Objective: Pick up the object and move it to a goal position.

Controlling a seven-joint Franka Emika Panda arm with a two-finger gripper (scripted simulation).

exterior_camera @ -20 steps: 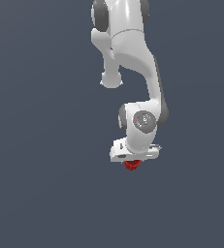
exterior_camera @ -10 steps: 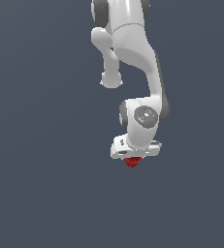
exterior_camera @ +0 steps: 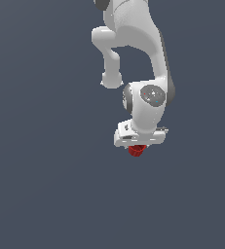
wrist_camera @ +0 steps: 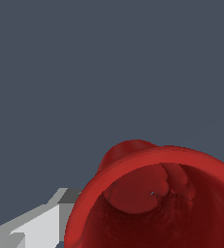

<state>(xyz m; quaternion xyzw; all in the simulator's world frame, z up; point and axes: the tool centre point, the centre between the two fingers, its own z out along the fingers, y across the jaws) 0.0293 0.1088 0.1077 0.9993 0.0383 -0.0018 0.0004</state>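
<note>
Pickup looked to be the finished part: the red cup (exterior_camera: 137,151) sat tucked right under the white gripper (exterior_camera: 139,144), only its lower end poking out below the hand in the exterior view, and the lower right of the wrist view was filled by its hollow rim (wrist_camera: 152,203) hard up against the camera, with one pale finger (wrist_camera: 36,225) just beside it. The jaws seemed closed in on the cup, narrow around it, though the contact itself was hidden by the hand, so call that a judgement. Whether the cup hung clear of the table could not be told, as the flat grey ground gave no shadow or edge to read. No goal marker showed in either view, so the carry to the goal appeared to be what remained, and how much of it was impossible to say
</note>
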